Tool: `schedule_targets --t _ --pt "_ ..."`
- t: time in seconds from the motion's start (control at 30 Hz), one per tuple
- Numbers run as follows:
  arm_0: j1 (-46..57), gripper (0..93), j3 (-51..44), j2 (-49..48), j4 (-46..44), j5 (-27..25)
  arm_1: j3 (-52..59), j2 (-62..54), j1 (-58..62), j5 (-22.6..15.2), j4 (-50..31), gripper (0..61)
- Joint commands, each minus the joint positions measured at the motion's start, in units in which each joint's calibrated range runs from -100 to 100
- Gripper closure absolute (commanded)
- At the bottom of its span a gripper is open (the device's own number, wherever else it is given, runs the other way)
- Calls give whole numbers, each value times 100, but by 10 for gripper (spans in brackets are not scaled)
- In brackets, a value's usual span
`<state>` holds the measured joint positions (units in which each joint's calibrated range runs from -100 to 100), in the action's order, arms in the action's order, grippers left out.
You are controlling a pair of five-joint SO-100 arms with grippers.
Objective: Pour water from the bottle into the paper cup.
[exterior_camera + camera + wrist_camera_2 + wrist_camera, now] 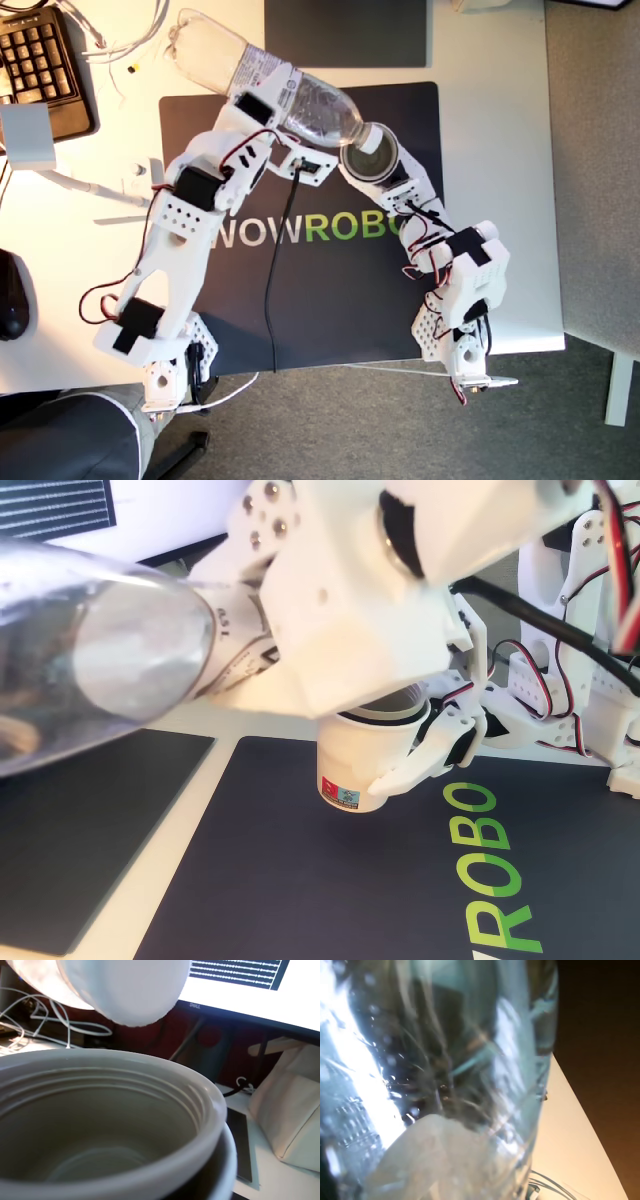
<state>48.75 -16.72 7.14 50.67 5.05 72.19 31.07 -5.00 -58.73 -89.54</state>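
Jaws clamping tilted bottle [290, 95], cup [368, 160] gripped

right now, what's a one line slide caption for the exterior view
Two SO-100 arms over a black mat: my second gripper tilts the bottle, cap on, over the paper cup in my first gripper.

Bright even light; wrist views blurry w/ glare on the bottle [365, 1085].

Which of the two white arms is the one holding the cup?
The arm at the exterior view's right: its first pincer holds the paper cup. The other arm's second pincer holds the tilted bottle.
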Motion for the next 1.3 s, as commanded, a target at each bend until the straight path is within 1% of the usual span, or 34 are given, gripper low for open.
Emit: schedule_targets --t 0.0,0.5,1.27 --pt "-84 927 -995 -1210 61 -98 -281 -612 87 15 32 543" --pt "-124 927 -1140 -1192 322 -137 -290 -715 183 24 106 543" --pt "-58 927 -1004 -1192 322 -142 -290 -767 290 68 138 543"
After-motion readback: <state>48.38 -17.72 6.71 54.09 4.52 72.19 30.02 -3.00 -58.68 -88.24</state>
